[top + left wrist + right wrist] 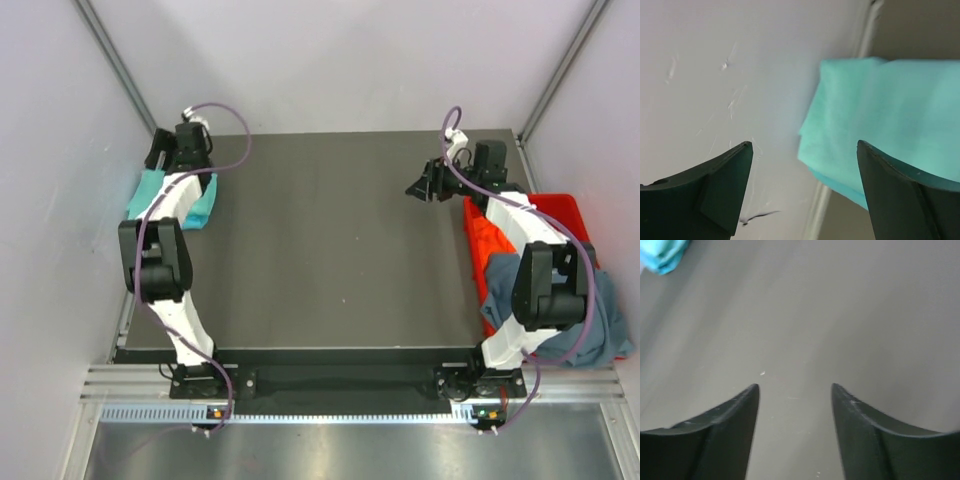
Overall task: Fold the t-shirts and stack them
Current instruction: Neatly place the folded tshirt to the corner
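Because the folded mint-teal cloth t-shirt [203, 205] overhangs the dark surface's [330, 260] ten-o'clock edge, it may slip off; left fingers [715, 190] and right fingers [715, 435] gape empty.

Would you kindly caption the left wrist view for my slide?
Open left gripper facing a folded mint-teal cloth t-shirt beside the white wall.

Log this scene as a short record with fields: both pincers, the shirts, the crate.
left pincer: open, empty, at the folded mint-teal t-shirt on the table's left edge
right pincer: open, empty, over bare table
red crate: at the table's right edge, holds orange-red cloth
grey-blue t-shirt: unfolded, draped over the crate's near end
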You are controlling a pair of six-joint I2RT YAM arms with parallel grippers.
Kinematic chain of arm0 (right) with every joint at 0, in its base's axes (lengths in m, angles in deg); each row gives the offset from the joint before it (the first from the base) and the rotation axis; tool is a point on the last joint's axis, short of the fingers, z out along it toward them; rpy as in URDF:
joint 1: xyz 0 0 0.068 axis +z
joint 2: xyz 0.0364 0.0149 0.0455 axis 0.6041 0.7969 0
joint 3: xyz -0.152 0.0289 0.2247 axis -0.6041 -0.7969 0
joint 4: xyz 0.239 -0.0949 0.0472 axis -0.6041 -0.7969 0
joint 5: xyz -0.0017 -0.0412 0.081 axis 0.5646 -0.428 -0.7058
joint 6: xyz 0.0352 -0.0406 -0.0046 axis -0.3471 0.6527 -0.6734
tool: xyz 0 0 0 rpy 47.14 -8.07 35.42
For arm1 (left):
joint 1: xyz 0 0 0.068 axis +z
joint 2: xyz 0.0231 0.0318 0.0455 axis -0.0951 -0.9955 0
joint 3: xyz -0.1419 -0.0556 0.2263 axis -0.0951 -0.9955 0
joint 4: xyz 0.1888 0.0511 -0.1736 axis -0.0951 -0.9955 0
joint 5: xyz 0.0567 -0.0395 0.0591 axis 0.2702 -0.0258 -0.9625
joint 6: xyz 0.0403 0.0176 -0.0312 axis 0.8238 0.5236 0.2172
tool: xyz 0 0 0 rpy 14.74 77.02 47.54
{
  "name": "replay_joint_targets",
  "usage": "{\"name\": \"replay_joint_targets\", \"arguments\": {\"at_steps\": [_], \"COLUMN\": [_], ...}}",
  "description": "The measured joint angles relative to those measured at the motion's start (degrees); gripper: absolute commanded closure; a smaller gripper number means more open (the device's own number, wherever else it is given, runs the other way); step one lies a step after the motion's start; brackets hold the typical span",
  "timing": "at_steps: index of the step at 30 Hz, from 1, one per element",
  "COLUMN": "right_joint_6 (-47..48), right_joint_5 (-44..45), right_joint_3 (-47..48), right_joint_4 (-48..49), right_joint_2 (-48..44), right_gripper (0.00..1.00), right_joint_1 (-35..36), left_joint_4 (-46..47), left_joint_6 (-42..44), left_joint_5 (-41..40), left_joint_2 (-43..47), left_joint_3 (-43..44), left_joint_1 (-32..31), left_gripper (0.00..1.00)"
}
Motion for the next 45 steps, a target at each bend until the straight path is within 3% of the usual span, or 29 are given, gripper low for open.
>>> {"name": "replay_joint_targets", "arguments": {"at_steps": [3,5,8,12,16,24,27,28,32,45], "right_joint_6": [-0.3,-0.8,-2.4,-3.6,-3.8,-2.5,-2.0,-2.0,-1.5,-1.3], "right_joint_5": [5.8,10.9,19.3,25.4,28.2,30.5,30.8,30.9,30.9,29.5], "right_joint_3": [0.0,0.3,1.3,0.0,-5.4,-11.3,-13.4,-14.0,-15.3,-16.5], "right_joint_4": [-0.2,-0.7,-2.5,-4.2,-4.5,-5.7,-5.9,-5.8,-6.1,-3.7], "right_joint_2": [-2.1,-3.3,-4.6,-7.7,-14.4,-22.8,-24.8,-25.3,-26.2,-26.8], "right_gripper": [0.23,0.18,0.16,0.12,0.08,0.07,0.05,0.00,0.00,0.00], "right_joint_1": [-0.1,-0.1,-0.1,-0.2,-0.3,-0.3,-0.3,-0.3,-0.3,-0.3], "left_joint_4": [-5.1,-7.8,-9.7,-9.2,-9.8,-12.0,-11.8,-11.5,-10.9,-9.7], "left_joint_6": [-6.5,-11.3,-18.6,-25.4,-28.8,-32.8,-33.4,-33.5,-34.0,-35.1], "left_joint_5": [7.5,14.1,23.9,34.3,41.1,44.9,45.5,45.7,46.2,48.3], "left_joint_2": [9.6,16.4,26.5,38.8,42.9,47.6,51.8,53.0,56.7,58.0], "left_joint_3": [-0.8,-0.8,-2.5,-11.7,-20.3,-32.4,-33.2,-33.2,-33.5,-39.0], "left_joint_1": [-4.2,-5.6,-5.0,-3.8,-3.8,-3.8,-3.8,-3.8,-3.8,-3.3], "left_gripper": [0.08,0.01,0.01,0.01,0.01,0.01,0.01,0.01,0.01,0.01]}}
